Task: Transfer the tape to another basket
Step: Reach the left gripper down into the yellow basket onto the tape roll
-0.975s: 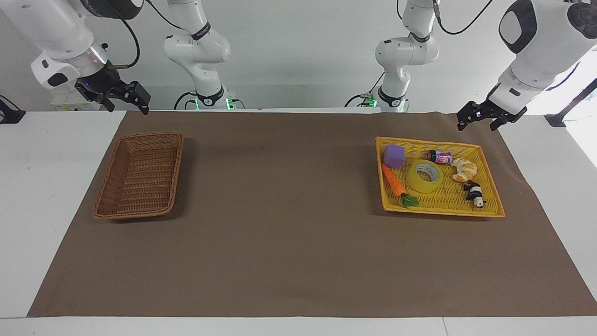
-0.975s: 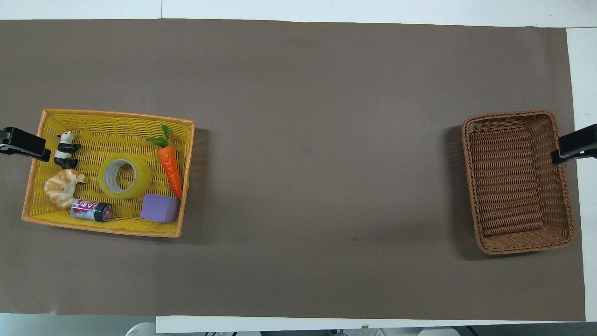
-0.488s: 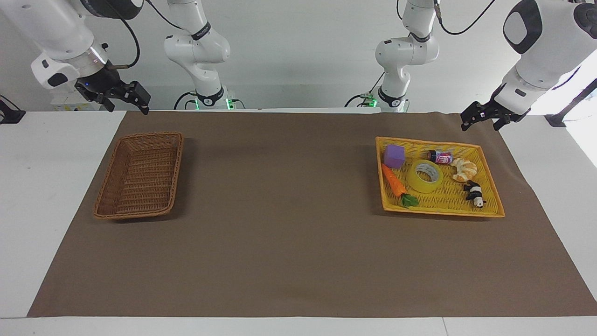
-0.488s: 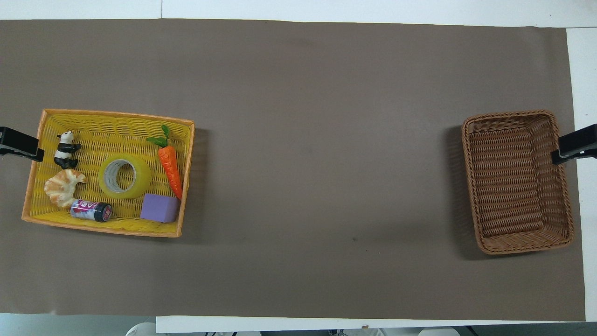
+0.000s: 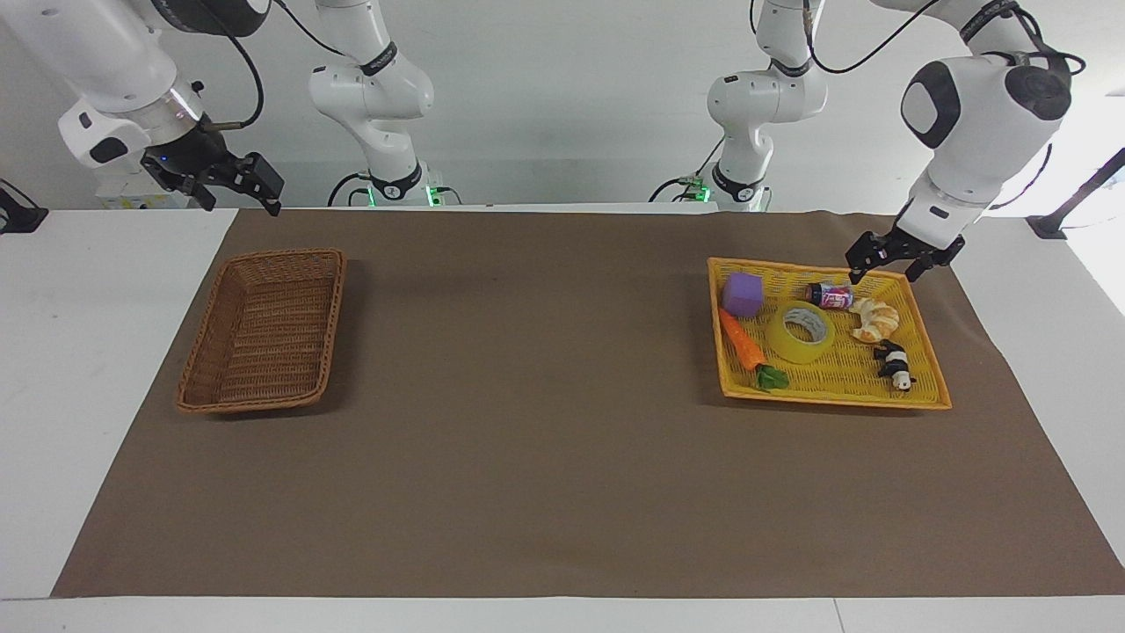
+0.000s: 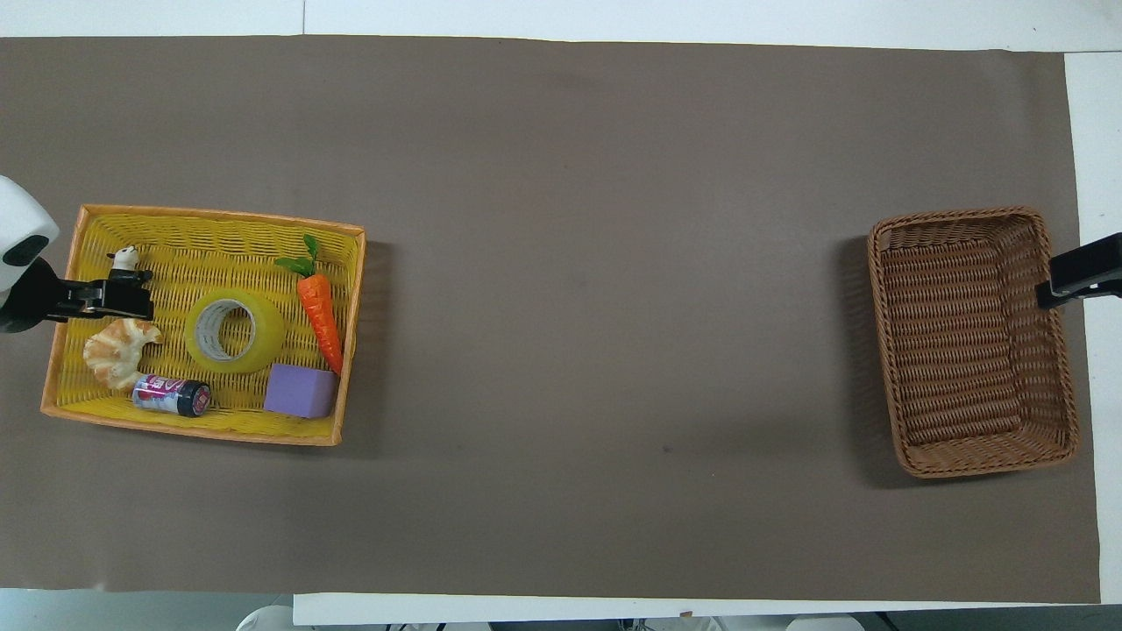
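Note:
The tape [image 5: 800, 332] is a yellow roll lying flat in the middle of the yellow woven tray [image 5: 844, 374] at the left arm's end; it also shows in the overhead view [image 6: 234, 330]. The brown wicker basket [image 5: 268, 334] sits empty at the right arm's end, also in the overhead view [image 6: 964, 342]. My left gripper [image 5: 884, 272] is open and empty, in the air over the middle of the tray's outer side. From overhead the left gripper [image 6: 131, 300] covers part of the panda. My right gripper [image 5: 237, 192] is open and waits in the air beside the basket [image 6: 1043, 294].
The tray [image 6: 219, 241] also holds a purple block [image 5: 743, 293], a carrot [image 5: 743, 343], a small can [image 5: 831, 296], a croissant [image 5: 873, 318] and a panda figure [image 5: 895, 365]. A brown mat [image 5: 527, 422] covers the table between the tray and the basket.
My left gripper has moved straight down, over the tray's outer side. The right arm, the tape and the basket have not moved.

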